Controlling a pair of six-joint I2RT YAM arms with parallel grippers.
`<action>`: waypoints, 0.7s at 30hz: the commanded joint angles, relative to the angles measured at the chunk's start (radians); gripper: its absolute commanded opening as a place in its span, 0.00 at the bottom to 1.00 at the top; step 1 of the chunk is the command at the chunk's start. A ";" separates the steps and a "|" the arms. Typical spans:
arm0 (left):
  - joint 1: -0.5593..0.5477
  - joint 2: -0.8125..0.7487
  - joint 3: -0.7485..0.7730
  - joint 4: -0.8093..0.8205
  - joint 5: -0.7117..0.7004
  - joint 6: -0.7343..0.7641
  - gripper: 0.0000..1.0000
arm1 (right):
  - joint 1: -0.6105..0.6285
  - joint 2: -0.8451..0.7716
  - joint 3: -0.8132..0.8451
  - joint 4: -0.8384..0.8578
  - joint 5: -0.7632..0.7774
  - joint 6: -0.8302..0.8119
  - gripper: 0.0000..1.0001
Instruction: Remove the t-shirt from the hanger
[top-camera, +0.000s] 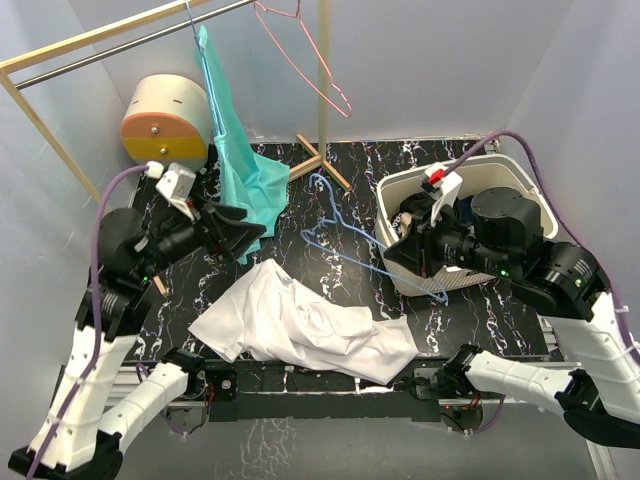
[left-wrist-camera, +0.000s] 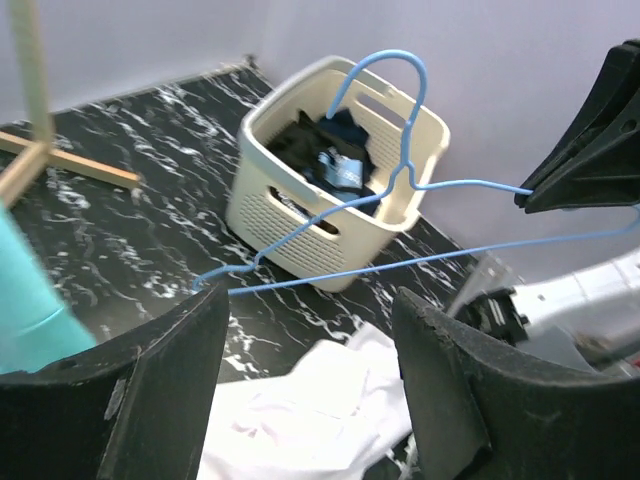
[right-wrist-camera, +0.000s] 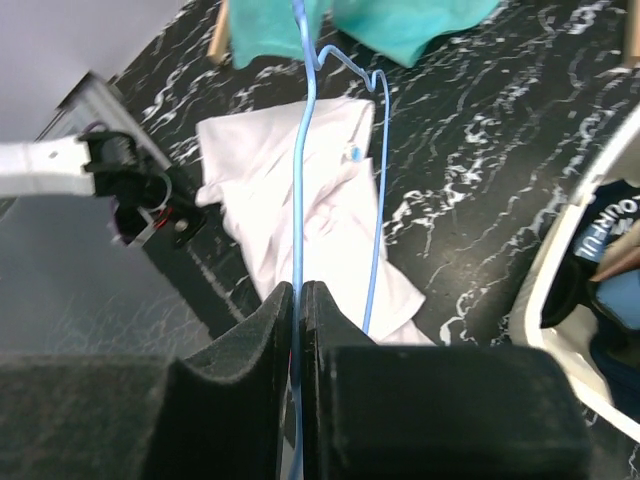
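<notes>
Enclosure: pale lavender walls on three sides, around a black, white-veined table (top-camera: 400, 165).
Rack: a wooden frame with a metal bar (top-camera: 100, 55) stands along the back left.
Teal garment (top-camera: 250, 180): hangs from the bar, with its lower edge reaching the table.
Round drum (top-camera: 165, 120): cream and orange, lying on its side in the back left corner.
Basket (left-wrist-camera: 270, 220): cream plastic with perforated walls. It sits on the right of the table and holds dark clothing.
White t-shirt (top-camera: 300, 325): off the hanger, lying crumpled and spread on the table at front centre, between the two arm bases.
Blue wire hanger (right-wrist-camera: 302, 170): bare and held clear of the table. It slants from mid-table toward the front of the basket, above the shirt's far edge.
Right gripper (right-wrist-camera: 299, 290): jaws pressed together on the hanger's wire, which runs straight out between the fingertips.
Left gripper (left-wrist-camera: 310, 300): jaws partly open with nothing between them. It hovers just beside the teal garment and faces the hanger and basket.
</notes>
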 joint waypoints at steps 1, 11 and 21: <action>0.005 -0.127 -0.059 -0.020 -0.241 0.014 0.64 | -0.001 0.056 0.016 0.143 0.170 0.032 0.08; 0.004 -0.377 -0.178 -0.168 -0.680 0.078 0.63 | -0.001 0.291 0.089 0.560 0.320 0.019 0.08; 0.005 -0.584 -0.382 -0.226 -0.953 0.048 0.63 | -0.057 0.624 0.388 0.801 0.320 -0.012 0.08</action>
